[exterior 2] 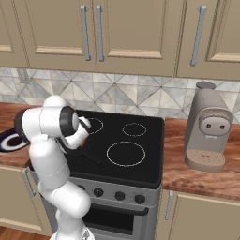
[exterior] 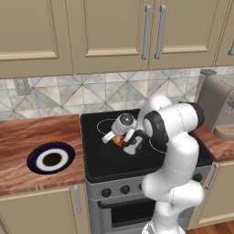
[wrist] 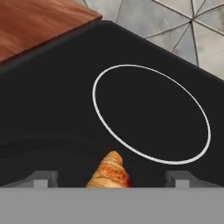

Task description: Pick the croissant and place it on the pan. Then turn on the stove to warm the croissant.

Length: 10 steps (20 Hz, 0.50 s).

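Observation:
The croissant (wrist: 109, 173), golden-orange with brown ridges, lies on the black pan (wrist: 57, 157) in the hand view, low and centred. My gripper (wrist: 111, 178) hangs right over it. Its fingertips (wrist: 42, 178) stand wide apart on either side of the pastry and do not touch it, so it is open. In the left base view the gripper (exterior: 120, 137) hovers low over the pan (exterior: 107, 151) on the left side of the stove (exterior: 137, 168), with the croissant (exterior: 119, 141) showing orange beneath it. In the right base view my arm hides the hand.
A blue-rimmed white plate (exterior: 51, 158) sits on the wooden counter left of the stove. A grey coffee machine (exterior 2: 207, 129) stands on the right counter. Black knobs (exterior 2: 118, 195) line the stove front. White burner rings (exterior 2: 125, 153) mark the glass, and cabinets hang overhead.

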Tool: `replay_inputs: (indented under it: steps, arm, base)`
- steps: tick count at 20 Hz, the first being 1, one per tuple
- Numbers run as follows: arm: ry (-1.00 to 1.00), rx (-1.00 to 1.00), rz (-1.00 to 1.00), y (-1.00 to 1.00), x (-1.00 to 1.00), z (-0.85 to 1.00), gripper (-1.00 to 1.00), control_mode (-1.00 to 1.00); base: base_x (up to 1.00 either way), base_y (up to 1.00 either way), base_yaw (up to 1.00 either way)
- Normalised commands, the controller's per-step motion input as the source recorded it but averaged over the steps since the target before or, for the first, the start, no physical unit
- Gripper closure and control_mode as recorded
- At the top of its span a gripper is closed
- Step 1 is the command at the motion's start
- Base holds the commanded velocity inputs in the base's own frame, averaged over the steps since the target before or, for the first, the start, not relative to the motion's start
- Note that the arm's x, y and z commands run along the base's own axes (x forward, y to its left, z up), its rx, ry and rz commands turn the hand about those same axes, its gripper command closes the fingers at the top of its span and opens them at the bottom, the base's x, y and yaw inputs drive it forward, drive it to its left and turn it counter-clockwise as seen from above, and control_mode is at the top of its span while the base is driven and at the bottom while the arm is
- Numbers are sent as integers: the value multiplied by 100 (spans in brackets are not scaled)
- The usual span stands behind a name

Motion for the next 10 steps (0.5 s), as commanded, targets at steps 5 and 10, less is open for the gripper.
replay_inputs:
  steps: [5,10]
  arm:
    - [-30,0,0,5,-74,80,-100,-100]
    - [-36,0,0,1,-75,79,-100,-100]
  base:
    - [0,0,0]
    - [0,0,0]
